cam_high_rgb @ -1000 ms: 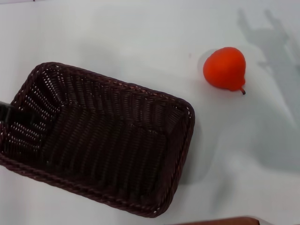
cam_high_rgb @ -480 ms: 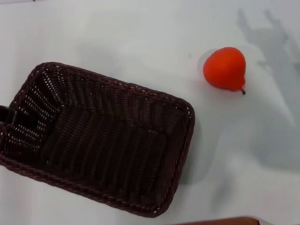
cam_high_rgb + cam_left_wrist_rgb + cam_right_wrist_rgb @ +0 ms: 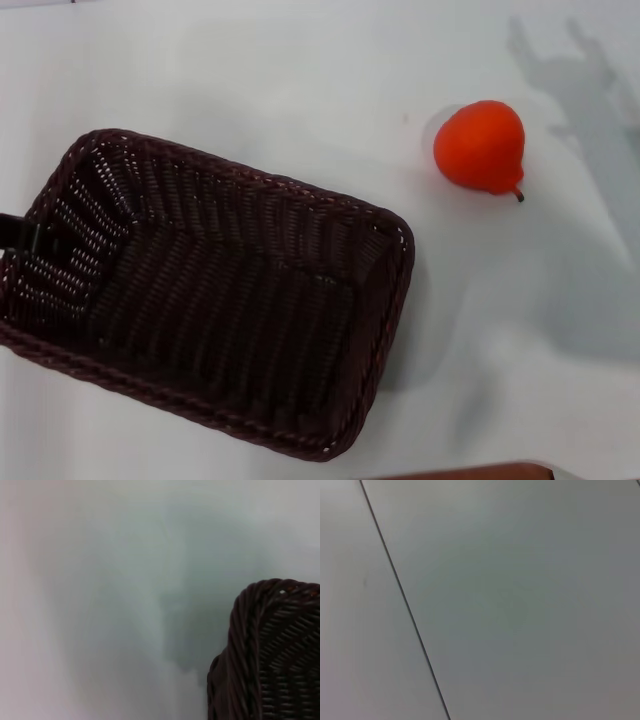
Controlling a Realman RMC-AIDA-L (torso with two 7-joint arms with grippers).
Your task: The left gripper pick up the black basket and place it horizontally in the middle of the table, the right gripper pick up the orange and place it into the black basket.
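The black basket [image 3: 250, 178] lies slantwise on the white table [image 3: 260, 70], at the left and middle of the head view. It has nothing in it. Only a small black piece of my left gripper [image 3: 18, 233] shows, at the basket's left short wall, and it holds that wall. A corner of the basket [image 3: 270, 645] shows in the left wrist view with a shadow under it. The orange [image 3: 480, 145] sits on the table to the right, beyond the basket and apart from it. My right gripper is out of view.
A shadow of an arm [image 3: 590, 90] falls on the table at the far right. A brown edge [image 3: 470, 472] shows at the bottom of the head view. The right wrist view shows only tabletop with a thin dark seam [image 3: 402, 600].
The left gripper piece has moved slightly away from me, and the basket's left end has shifted a little with it. The orange has not moved.
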